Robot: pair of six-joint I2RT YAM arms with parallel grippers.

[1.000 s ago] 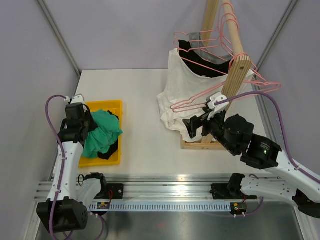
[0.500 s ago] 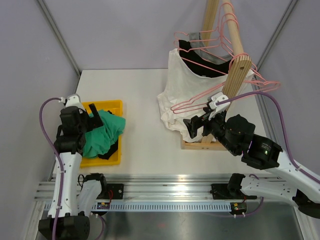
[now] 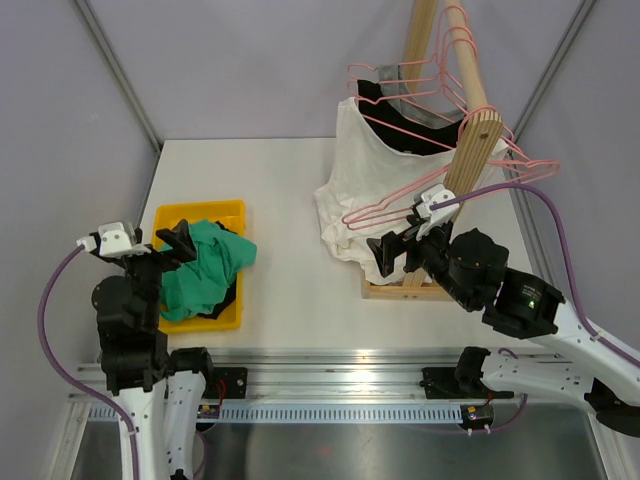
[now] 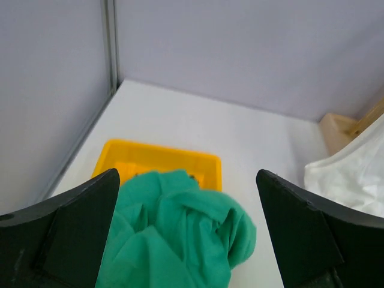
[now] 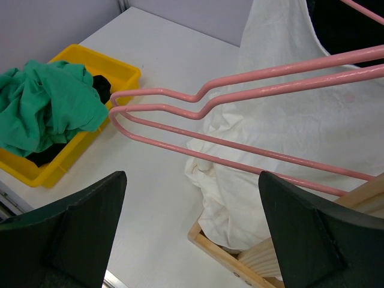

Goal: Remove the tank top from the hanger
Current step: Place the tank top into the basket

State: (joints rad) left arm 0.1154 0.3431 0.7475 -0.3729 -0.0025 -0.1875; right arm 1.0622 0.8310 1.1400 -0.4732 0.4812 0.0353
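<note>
At the left, the left gripper (image 3: 178,243) stands open and empty above the bin (image 3: 232,209) of green cloth (image 3: 205,272). Right of centre, the right gripper (image 3: 392,252) is spread wide too, holding nothing, facing bare hangers (image 5: 270,75). The tank top (image 3: 355,180) hangs upper right, its hem slumped on the table. It looks light and limp and likely to snag, so pinch a shoulder strap and not the loose body.

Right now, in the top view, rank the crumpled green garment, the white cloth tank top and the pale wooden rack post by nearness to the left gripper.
1. Crumpled green garment, in the yellow plastic bin, beside the left gripper.
2. White cloth tank top, hanging right of centre.
3. Pale wooden rack post, far right.
</note>
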